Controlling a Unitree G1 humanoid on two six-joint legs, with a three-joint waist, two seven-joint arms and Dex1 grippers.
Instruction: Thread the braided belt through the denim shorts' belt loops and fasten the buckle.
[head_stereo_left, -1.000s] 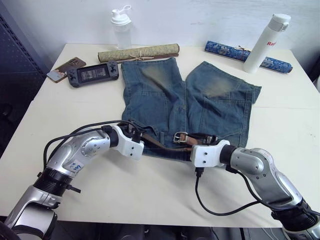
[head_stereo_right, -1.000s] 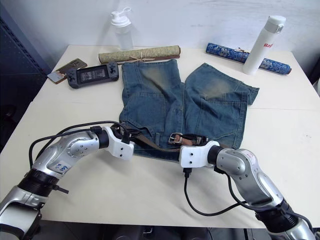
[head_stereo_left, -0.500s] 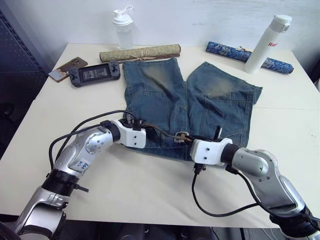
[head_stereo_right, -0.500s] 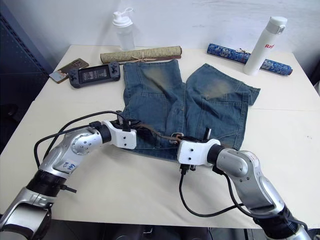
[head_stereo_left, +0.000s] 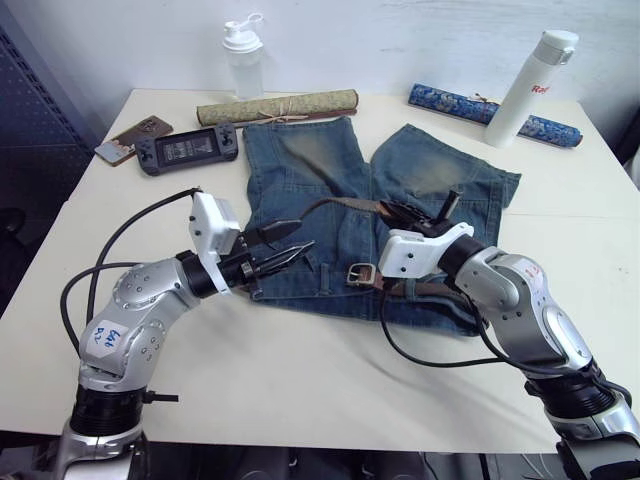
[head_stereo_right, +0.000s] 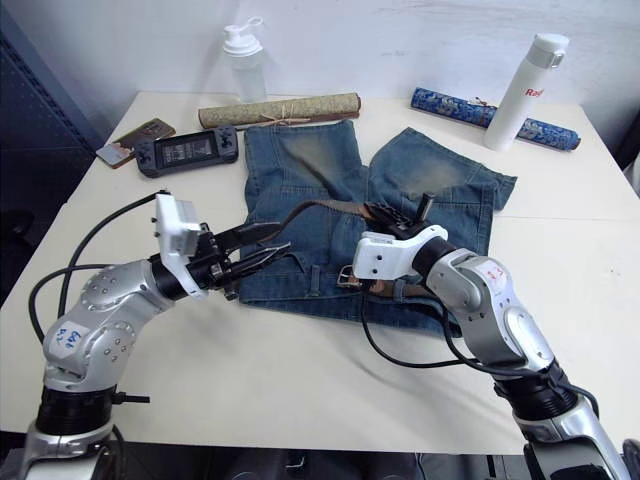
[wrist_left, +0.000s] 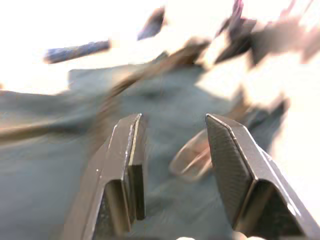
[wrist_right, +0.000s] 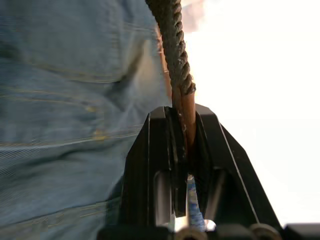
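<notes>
- The belt (head_stereo_left: 340, 204) lies on the shorts (head_stereo_left: 372, 215), which are spread flat on the white table (head_stereo_left: 300, 370). The waistband is on the side near the robot and the legs point away from it.
- The buckle (head_stereo_left: 360, 273) rests on the waistband, near the middle of it. It is open and nothing passes through it.
- From the buckle a stretch of the belt runs along the waistband toward the robot's right. I think it goes under one or two belt loops there, but the right arm covers this part, so I cannot be sure.
- The right gripper (head_stereo_left: 425, 216) is closed on the belt, at the place where the woven part meets the brown leather tip. In the right wrist view the strap (wrist_right: 175, 55) is pinched tightly between the two fingers.
- This gripper holds the tip end above the cloth, and a loose length of belt hangs in the air from it toward the left gripper.
- The left gripper (head_stereo_left: 285, 247) has its fingers apart and holds nothing. It hovers over the left part of the waistband, just beside the raised belt.
- My judgement: the task is in an early or middle stage. The loops on the left side look empty, so more threading is left, and the fastening of the buckle is not yet done.
</notes>
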